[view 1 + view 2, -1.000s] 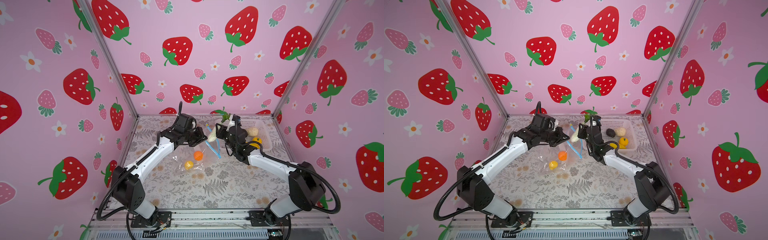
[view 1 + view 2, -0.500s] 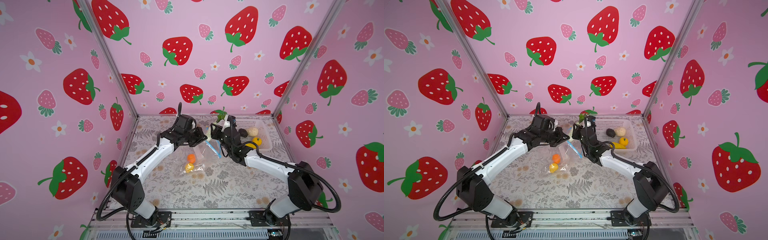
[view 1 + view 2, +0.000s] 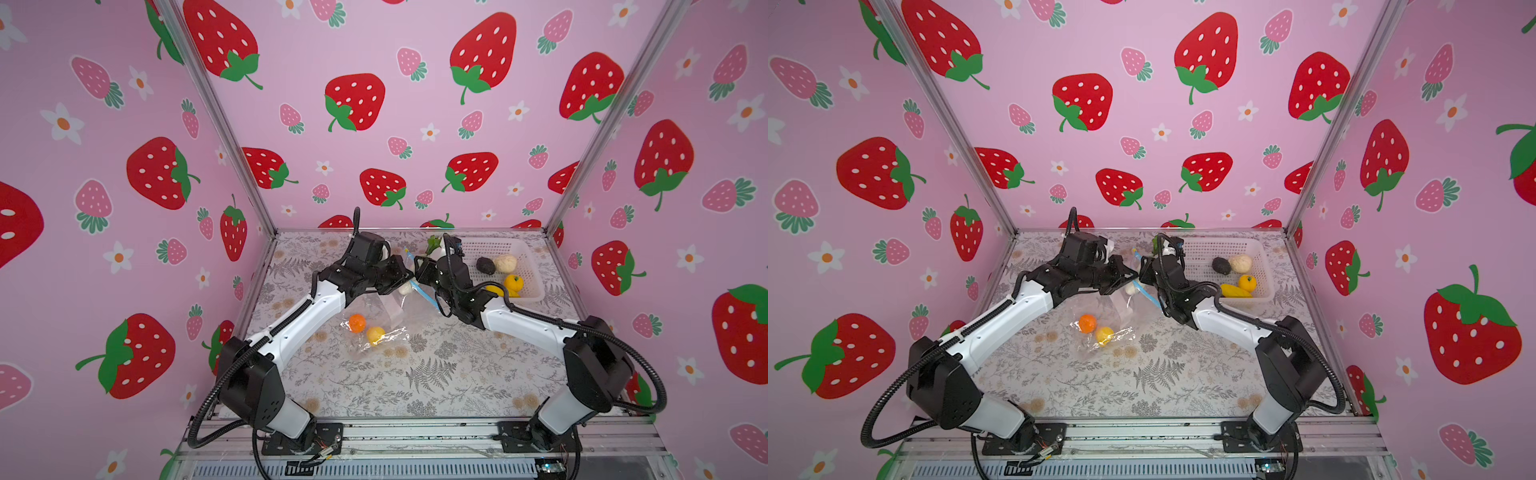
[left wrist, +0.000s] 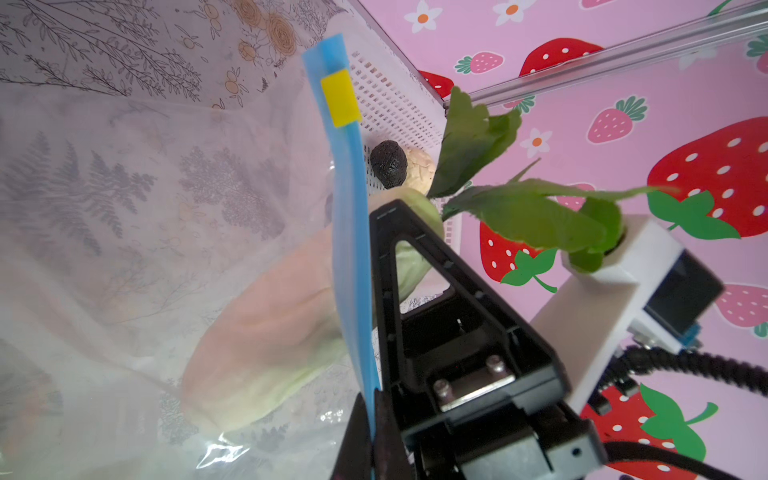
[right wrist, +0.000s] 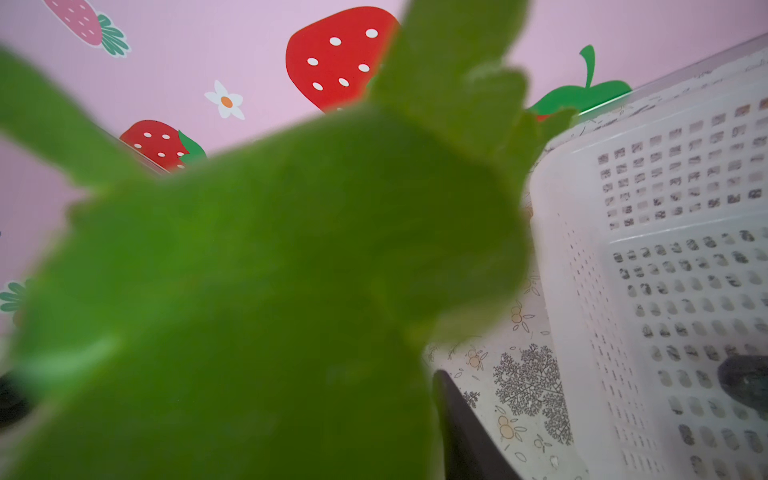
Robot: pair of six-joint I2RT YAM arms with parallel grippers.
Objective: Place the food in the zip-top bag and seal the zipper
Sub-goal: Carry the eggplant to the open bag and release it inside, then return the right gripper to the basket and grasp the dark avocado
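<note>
Blue zipper strip (image 4: 349, 232) sits pinched tight in my left claw (image 4: 370, 415), holding the zip-top bag (image 3: 374, 328) mouth up, just left of my right claw (image 3: 419, 272). My leafy white radish (image 4: 528, 220) points root-first near-left, half inside the bag. Whether my right claw grips it, I cannot tell.

The front of the table (image 3: 415, 386) lies open to a reach, while at the back the left gripper (image 3: 402, 272) and right gripper (image 3: 420, 269) crowd nose to nose over the lifted zip-top bag (image 3: 392, 309), with the white basket (image 3: 490, 248) blocking the right rear.
</note>
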